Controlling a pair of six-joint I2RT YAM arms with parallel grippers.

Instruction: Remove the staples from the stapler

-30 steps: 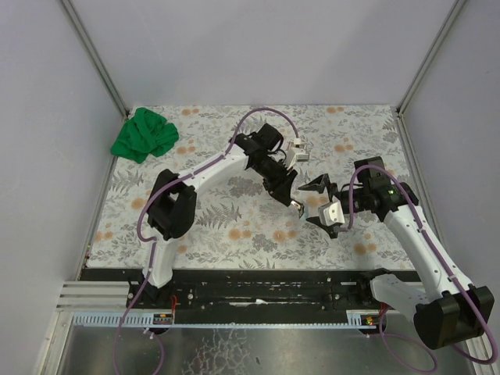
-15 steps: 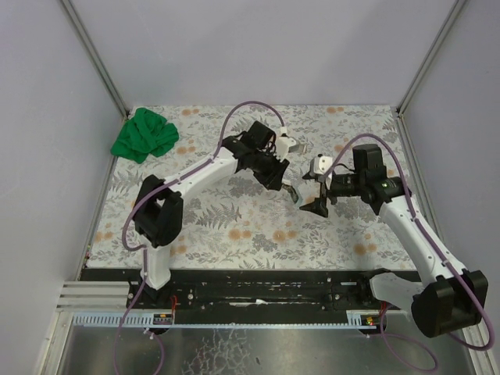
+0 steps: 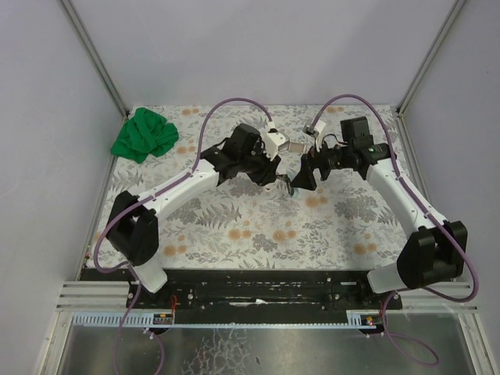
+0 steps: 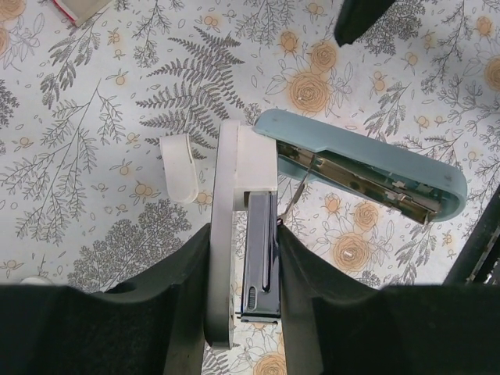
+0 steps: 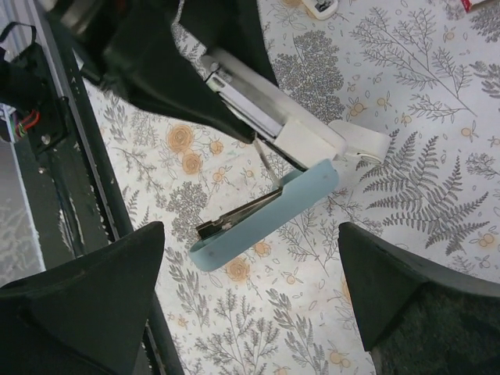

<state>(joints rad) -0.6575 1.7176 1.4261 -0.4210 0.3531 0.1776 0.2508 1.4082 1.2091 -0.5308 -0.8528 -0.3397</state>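
The stapler (image 4: 250, 180) has a white base and a dark magazine (image 4: 259, 250). My left gripper (image 4: 244, 234) is shut on both, one finger on each side. The pale blue lid (image 4: 367, 160) is swung open to the right, its metal inner rail showing. No staples can be made out in the magazine. My right gripper (image 5: 250, 229) is open and hovers above the blue lid (image 5: 266, 211), which lies between its wide-apart fingers without touching them. In the top view the left gripper (image 3: 283, 181) and the right gripper (image 3: 306, 169) meet nose to nose at mid-table.
A green cloth (image 3: 144, 134) lies at the back left corner. A small red-and-white box (image 4: 76, 8) sits beyond the stapler. A white curved piece (image 4: 178, 166) lies beside the stapler's hinge end. Grey walls (image 3: 55, 70) border the floral table (image 3: 234, 226).
Both arms have moved toward the back of the table. The right gripper swung up and left to face the left gripper, still open. The left gripper kept hold of the stapler.
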